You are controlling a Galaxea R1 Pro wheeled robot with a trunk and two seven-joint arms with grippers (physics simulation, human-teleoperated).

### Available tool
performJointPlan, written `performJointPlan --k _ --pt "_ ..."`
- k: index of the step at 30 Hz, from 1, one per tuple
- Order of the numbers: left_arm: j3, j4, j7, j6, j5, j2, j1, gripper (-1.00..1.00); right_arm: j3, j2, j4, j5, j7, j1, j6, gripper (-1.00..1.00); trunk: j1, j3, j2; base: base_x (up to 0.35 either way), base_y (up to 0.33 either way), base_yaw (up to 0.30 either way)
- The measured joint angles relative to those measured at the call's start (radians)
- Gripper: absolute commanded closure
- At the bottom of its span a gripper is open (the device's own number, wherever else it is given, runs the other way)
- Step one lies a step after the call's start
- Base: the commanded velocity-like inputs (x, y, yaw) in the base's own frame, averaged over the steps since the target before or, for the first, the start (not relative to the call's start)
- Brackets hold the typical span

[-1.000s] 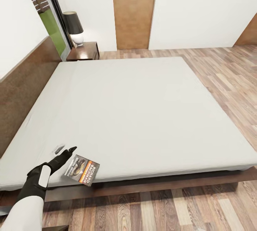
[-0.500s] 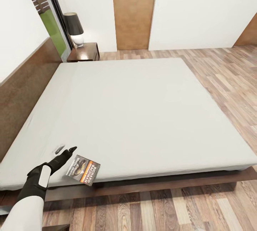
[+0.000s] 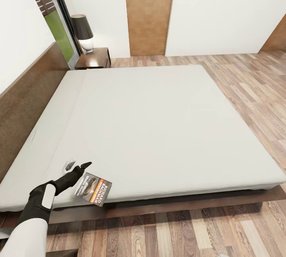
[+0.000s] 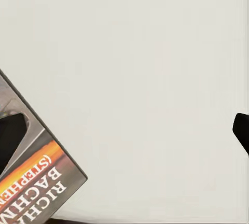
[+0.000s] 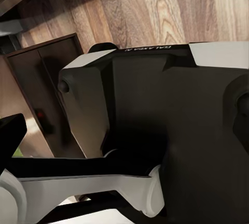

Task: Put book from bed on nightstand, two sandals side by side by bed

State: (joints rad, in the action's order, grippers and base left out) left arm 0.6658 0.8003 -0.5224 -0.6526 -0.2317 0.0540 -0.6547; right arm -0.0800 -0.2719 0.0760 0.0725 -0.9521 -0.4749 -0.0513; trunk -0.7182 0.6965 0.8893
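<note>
Lying flat at the near edge of the bed, the small dark grey paperback book (image 3: 93,189) with its orange-and-white title band has one corner hanging just past the off-white mattress (image 3: 159,130), above the dark brown wooden platform frame (image 3: 178,203). The left gripper (image 3: 76,165) sits just beside the book's far corner, its jaws spread wide and holding nothing; one black finger (image 3: 86,165) points over the mattress close to the book's upper edge. In the left wrist view the book (image 4: 31,177) fills one corner and a black fingertip (image 4: 241,130) shows at the opposite edge, with bare mattress between them. The right gripper's jaws cannot be told from the right wrist view.

Compared with half a second ago, the left gripper has edged forward and toward the book, its fingertip now farther along the book's top edge; the book has not moved.

Beyond the bed stands the glossy dark brown nightstand (image 3: 95,58) carrying a black-shaded lamp (image 3: 82,31).
</note>
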Motion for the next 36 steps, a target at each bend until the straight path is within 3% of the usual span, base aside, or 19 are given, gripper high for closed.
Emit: performJointPlan --k 5,8,9,10,11,14,16,17,24,29,33,36 --pt "-0.005 0.001 -0.028 -0.008 -0.002 0.002 0.0 -1.0 0.0 0.0 0.0 0.0 0.0 0.0 0.0 -1.0 0.0 0.0 0.0 0.0 0.0 0.0" --pt "-0.024 0.002 -0.107 -0.012 -0.001 0.002 0.001 -1.0 0.0 0.0 0.0 0.0 0.0 0.0 0.0 -1.0 0.0 0.0 0.0 0.0 0.0 0.0" --pt "-0.045 0.002 -0.171 -0.026 0.0 0.002 0.002 -1.0 0.0 0.0 0.0 0.0 0.0 0.0 0.0 -1.0 0.0 0.0 0.0 0.0 0.0 0.0" --pt "-0.053 0.002 -0.192 -0.032 0.002 0.002 0.003 -1.0 0.0 0.0 0.0 0.0 0.0 0.0 0.0 -1.0 0.0 0.0 0.0 0.0 0.0 0.0" --pt "-0.084 0.002 -0.241 -0.051 0.007 0.003 0.003 -1.0 0.0 0.001 0.0 0.0 0.0 0.0 0.0 -1.0 0.0 0.0 0.0 0.0 0.0 0.0" --pt "-0.154 0.001 -0.289 -0.067 0.014 0.002 0.004 -1.0 0.0 0.001 0.0 0.0 0.001 0.0 0.0 -1.0 0.0 0.0 0.0 0.0 0.0 0.0" --pt "-0.226 -0.001 -0.317 -0.074 0.015 -0.002 0.006 -1.0 0.0 0.0 0.0 0.0 0.001 -0.001 0.0 -1.0 0.0 0.0 0.0 0.0 0.0 0.0" --pt "-0.288 -0.003 -0.331 -0.078 0.015 -0.005 0.008 -1.0 0.0 0.0 0.0 0.0 0.002 0.0 0.0 -1.0 0.0 0.0 0.0 0.0 0.0 0.0" --pt "-0.484 -0.036 -0.343 -0.076 0.018 -0.015 0.039 -1.0 0.0 0.0 -0.001 0.0 0.003 -0.001 0.0 -1.0 0.0 0.0 0.0 0.0 0.0 0.0" --pt "-0.554 -0.047 -0.335 -0.071 0.021 -0.025 0.097 -1.0 0.0 0.0 -0.001 0.0 0.002 -0.001 0.0 -1.0 0.0 0.0 0.0 0.0 0.0 0.0" --pt "-0.562 -0.086 -0.332 -0.058 0.025 -0.025 0.147 -1.0 0.0 0.0 -0.002 0.0 0.002 0.0 0.0 -1.0 0.0 0.0 0.0 0.0 0.0 0.0" --pt "-0.57 -0.128 -0.333 0.007 0.052 -0.025 0.184 -1.0 0.0 0.0 -0.001 0.0 0.002 0.0 0.0 -1.0 0.0 0.0 0.0 0.0 0.0 0.0"
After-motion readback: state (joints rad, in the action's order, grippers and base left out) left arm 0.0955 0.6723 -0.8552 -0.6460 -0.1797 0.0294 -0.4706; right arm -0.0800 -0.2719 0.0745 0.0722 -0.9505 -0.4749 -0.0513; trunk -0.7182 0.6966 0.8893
